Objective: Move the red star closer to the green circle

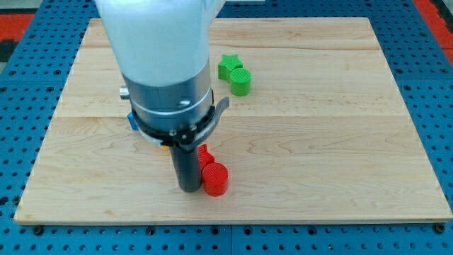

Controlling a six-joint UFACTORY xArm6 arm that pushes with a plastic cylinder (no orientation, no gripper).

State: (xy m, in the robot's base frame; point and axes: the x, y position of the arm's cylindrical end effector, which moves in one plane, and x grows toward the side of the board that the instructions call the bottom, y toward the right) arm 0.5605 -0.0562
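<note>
The red star (206,156) lies near the view's bottom centre, partly hidden by my rod, touching a red circle (214,178) just below it. My tip (188,188) rests on the board right at the left of the red circle and below-left of the red star. The green circle (241,81) sits at the view's upper centre, well above the red star, touching a green star (228,65) at its upper left.
The arm's body hides a blue block (132,122) at its left edge and a yellow block (164,148) under it; their shapes cannot be made out. The wooden board (340,142) lies on a blue perforated table.
</note>
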